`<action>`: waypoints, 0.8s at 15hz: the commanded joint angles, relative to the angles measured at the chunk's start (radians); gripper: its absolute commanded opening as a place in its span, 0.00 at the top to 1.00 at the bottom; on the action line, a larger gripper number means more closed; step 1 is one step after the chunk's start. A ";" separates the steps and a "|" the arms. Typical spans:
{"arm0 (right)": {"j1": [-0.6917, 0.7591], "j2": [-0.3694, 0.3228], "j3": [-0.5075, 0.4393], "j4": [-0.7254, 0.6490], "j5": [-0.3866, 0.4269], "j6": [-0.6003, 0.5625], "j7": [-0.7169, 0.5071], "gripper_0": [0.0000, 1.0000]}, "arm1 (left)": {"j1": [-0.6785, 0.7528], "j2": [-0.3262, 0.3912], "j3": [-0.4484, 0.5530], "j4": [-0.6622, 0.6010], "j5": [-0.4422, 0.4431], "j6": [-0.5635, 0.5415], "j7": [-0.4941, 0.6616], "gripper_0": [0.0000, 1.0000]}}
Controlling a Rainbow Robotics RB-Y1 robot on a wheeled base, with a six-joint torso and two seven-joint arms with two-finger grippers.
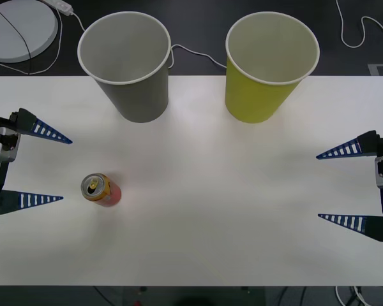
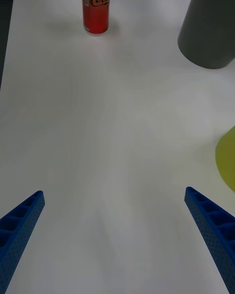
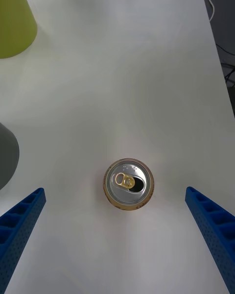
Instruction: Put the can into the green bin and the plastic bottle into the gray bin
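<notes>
**Can upright at the left, both hands wide open**

Starting at the left edge: the left hand (image 1: 59, 169) hangs just inside the surface (image 1: 230, 210) border, its blue fingers spread wide and holding nothing. Just beside it stands the can (image 1: 101, 190), upright, long axis vertical, gold-silver top facing up with the pull-tab opening showing. From the left wrist camera the can (image 3: 129, 184) sits between the spread fingers but ahead of the tips, touching neither. Its body is red-orange with script lettering on the side, seen from the right wrist camera (image 2: 95, 6); the full wording is cut off there, so I can't read it whole.

Moving along the far edge: the gray bin (image 1: 127, 64), then the green bin (image 1: 268, 64), both upright, mouths open, well apart from each other. Wide bare white surface lies between can and bins.

At the right edge the right hand (image 1: 319, 186) waits, fingers spread, empty.
</notes>
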 commanded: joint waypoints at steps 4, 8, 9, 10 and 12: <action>0.000 0.000 0.000 0.000 0.000 0.000 0.000 0.00 | 0.003 -0.009 -0.014 0.003 0.002 0.000 0.000 0.00; 0.000 0.000 0.000 0.000 0.000 0.000 0.000 0.00 | 0.000 -0.011 -0.012 0.006 0.014 0.003 0.002 0.00; 0.000 0.000 0.000 0.000 0.000 0.000 0.000 0.00 | 0.003 -0.011 -0.012 0.015 0.018 0.009 0.000 0.00; 0.000 0.000 0.000 0.000 0.000 0.000 0.000 0.00 | 0.006 -0.011 -0.012 0.032 0.031 0.014 -0.003 0.00; 0.000 0.000 0.000 0.000 0.000 0.000 0.000 0.00 | 0.009 -0.011 -0.014 0.086 0.072 0.020 -0.017 0.00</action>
